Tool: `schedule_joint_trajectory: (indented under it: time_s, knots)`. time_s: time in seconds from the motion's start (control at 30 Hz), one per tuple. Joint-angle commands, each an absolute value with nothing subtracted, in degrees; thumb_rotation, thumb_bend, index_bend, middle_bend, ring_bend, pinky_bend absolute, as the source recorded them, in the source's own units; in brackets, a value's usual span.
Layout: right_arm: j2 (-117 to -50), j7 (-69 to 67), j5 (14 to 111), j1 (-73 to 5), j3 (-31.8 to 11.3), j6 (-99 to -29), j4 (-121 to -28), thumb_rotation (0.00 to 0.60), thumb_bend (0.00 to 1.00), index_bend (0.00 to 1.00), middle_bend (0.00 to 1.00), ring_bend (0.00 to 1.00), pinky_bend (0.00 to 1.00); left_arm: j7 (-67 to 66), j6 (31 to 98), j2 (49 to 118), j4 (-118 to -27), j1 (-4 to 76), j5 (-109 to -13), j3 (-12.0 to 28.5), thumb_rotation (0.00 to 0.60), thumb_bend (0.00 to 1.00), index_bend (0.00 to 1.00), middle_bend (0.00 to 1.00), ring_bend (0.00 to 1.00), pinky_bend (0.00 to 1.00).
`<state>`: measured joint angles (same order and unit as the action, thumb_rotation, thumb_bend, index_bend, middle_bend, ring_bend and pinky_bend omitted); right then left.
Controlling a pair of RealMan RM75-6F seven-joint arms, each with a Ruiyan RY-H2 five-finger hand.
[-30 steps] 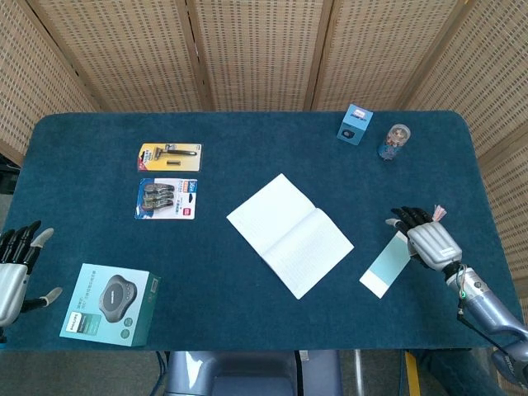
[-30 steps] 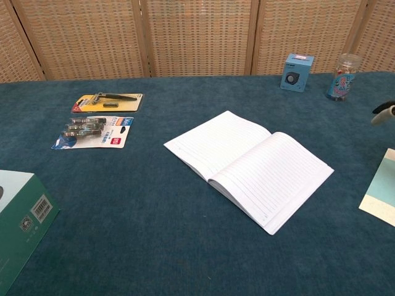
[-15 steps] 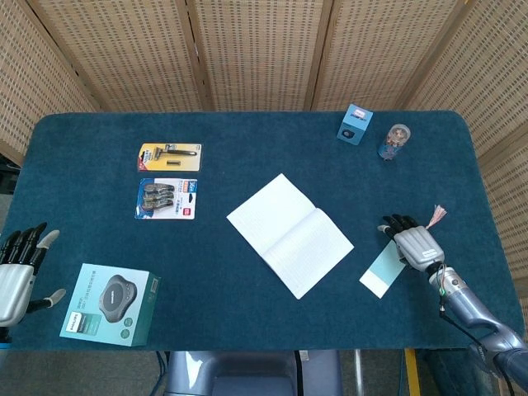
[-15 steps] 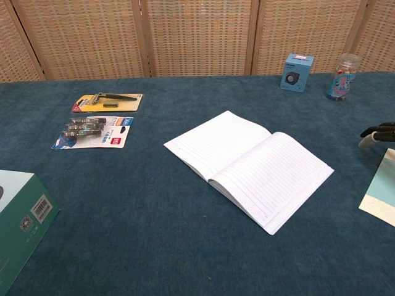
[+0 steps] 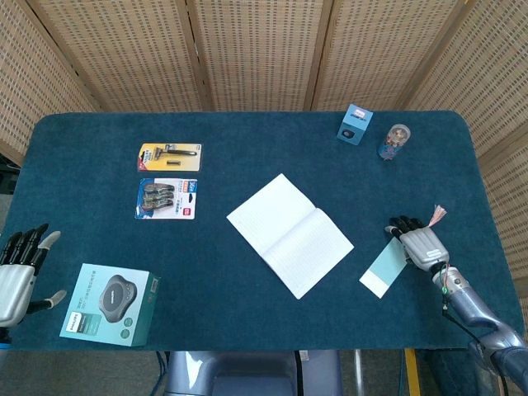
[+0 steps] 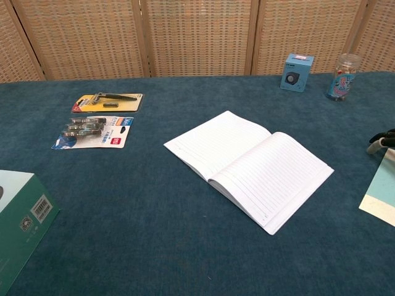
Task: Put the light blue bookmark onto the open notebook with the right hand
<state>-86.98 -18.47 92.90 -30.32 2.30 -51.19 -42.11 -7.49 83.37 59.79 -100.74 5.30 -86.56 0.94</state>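
The light blue bookmark (image 5: 382,271) lies flat on the blue cloth, right of the open notebook (image 5: 289,234), and a gap separates the two. My right hand (image 5: 421,243) sits low over the bookmark's far end with its dark fingers half-closed, touching or nearly touching it. A pink tassel (image 5: 436,216) pokes out beyond the hand. In the chest view only the fingertips (image 6: 382,140) of that hand show at the right edge, above the bookmark (image 6: 381,196) and right of the notebook (image 6: 247,166). My left hand (image 5: 18,272) is open and empty at the table's left edge.
A razor pack (image 5: 169,156) and a clip pack (image 5: 167,199) lie at the left. A green boxed device (image 5: 110,304) stands near the front left corner. A small blue box (image 5: 355,124) and a little jar (image 5: 395,141) stand at the back right.
My right hand has dropped lower onto the bookmark's far end and edged slightly right. The bookmark and notebook stay put. The left hand barely shifted.
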Motion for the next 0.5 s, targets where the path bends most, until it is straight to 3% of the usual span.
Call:
schedule_joint_trajectory:
  time_s: [0.03, 0.37, 0.5]
  knots:
    - [-87.15, -18.78, 92.74, -30.12, 2.68, -51.35, -41.3, 0.6, 1.0, 0.17, 0.09, 0.0, 0.12, -7.56, 83.39, 59.84, -100.74, 5.3, -86.67, 0.88, 0.6, 0.0, 0.0, 0.0, 0.0, 0.0]
    - [-87.46, -19.09, 92.42, -29.45, 3.66, -51.76, -38.63, 0.6, 1.0, 0.17, 0.09, 0.0, 0.12, -7.92, 83.28, 59.99, -100.84, 5.32, -86.65, 0.74, 0.6, 0.0, 0.0, 0.0, 0.0, 0.0]
    - [-87.54, -20.01, 92.14, -29.14, 3.99, -51.63, -37.87, 0.6, 1.0, 0.22, 0.13, 0.0, 0.12, -8.09, 82.74, 59.96, -100.94, 5.53, -86.76, 0.52, 0.6, 0.0, 0.0, 0.0, 0.0, 0.0]
